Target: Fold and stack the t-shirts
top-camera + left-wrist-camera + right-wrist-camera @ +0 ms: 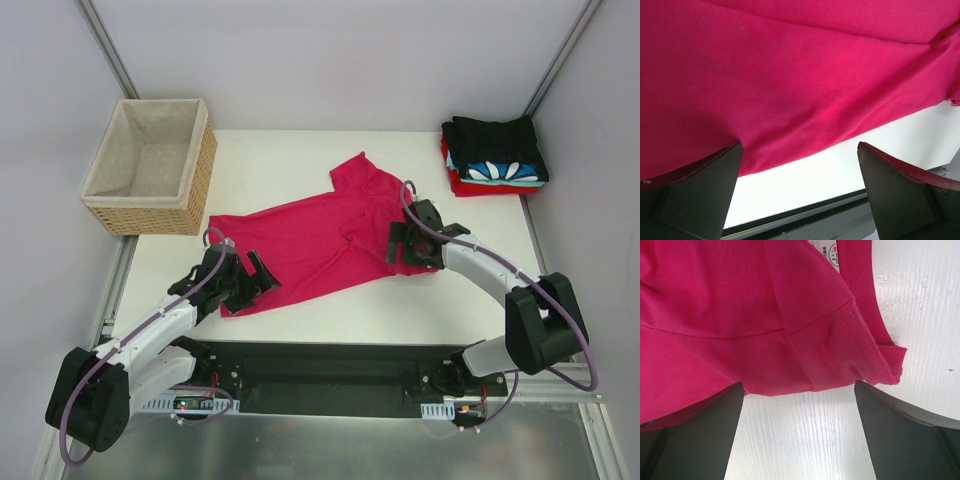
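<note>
A crimson-pink tee (310, 240) lies spread and rumpled across the middle of the white table. My left gripper (250, 285) is open at the tee's near left hem; in the left wrist view the cloth (790, 75) fills the top and the jaws hold nothing. My right gripper (405, 245) is open at the tee's right side, by the shoulder and collar (860, 295); its jaws stand wide over bare table at the cloth's edge (790, 365). A folded stack (495, 155) of black, blue-white patterned and red shirts sits at the far right corner.
A wicker basket (150, 165) with beige lining stands at the far left, on the table's left corner. The table's near edge (805, 210) runs just below the left gripper. Grey walls close in the sides and back.
</note>
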### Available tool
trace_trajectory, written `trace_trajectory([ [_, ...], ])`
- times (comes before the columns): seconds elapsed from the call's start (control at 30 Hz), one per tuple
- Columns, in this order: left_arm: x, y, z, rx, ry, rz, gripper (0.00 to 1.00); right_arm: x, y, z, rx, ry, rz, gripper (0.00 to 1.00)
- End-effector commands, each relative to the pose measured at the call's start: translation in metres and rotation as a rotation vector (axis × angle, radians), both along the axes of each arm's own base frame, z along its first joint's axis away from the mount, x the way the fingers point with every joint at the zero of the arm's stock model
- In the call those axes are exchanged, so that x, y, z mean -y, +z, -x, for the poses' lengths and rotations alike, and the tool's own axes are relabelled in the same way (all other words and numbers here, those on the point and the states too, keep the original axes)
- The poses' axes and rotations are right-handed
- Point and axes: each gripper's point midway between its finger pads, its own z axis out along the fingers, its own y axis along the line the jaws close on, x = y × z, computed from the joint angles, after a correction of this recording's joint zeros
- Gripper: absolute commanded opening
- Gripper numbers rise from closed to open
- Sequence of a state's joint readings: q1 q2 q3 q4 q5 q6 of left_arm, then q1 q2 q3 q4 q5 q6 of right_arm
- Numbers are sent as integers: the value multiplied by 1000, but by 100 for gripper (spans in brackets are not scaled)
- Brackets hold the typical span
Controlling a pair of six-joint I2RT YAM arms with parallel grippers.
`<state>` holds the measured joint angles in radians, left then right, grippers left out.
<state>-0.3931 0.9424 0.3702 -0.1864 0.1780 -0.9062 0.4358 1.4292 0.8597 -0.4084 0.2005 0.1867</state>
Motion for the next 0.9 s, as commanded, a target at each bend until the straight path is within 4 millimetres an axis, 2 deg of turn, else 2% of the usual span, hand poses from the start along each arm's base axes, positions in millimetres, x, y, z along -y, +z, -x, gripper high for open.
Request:
trace_trajectory([
  [0.0, -1, -9, -1, 11, 20, -1, 99, -5, 25, -8, 59, -3, -45, 97],
  [0.13, -3, -16, 1, -4, 25, -12, 99, -14, 35, -10, 80, 7, -93, 97],
  [0.23, -4, -17, 3, -5, 24, -13, 99, -20, 34, -11, 74, 12, -122, 97],
  [0.3, -3, -15, 2, 1, 26, -9, 99, -23, 29, -12, 67, 13, -135, 97],
  [0.47, -3, -13, 1, 9, 22, -4, 99, -25, 4, -13, 14, 1, -134, 97],
  [0.67, -4, -8, 2, 20, 22, -2, 99, -9, -13, -23, -17, -28, -95, 97],
  [0.77, -4, -2, 2, 39, 20, 3, 99, 6, -18, -29, -30, -43, -47, 97],
  [0.87, -5, 2, 3, 44, 20, 0, 99, 16, -16, -40, -21, -63, -27, 97],
])
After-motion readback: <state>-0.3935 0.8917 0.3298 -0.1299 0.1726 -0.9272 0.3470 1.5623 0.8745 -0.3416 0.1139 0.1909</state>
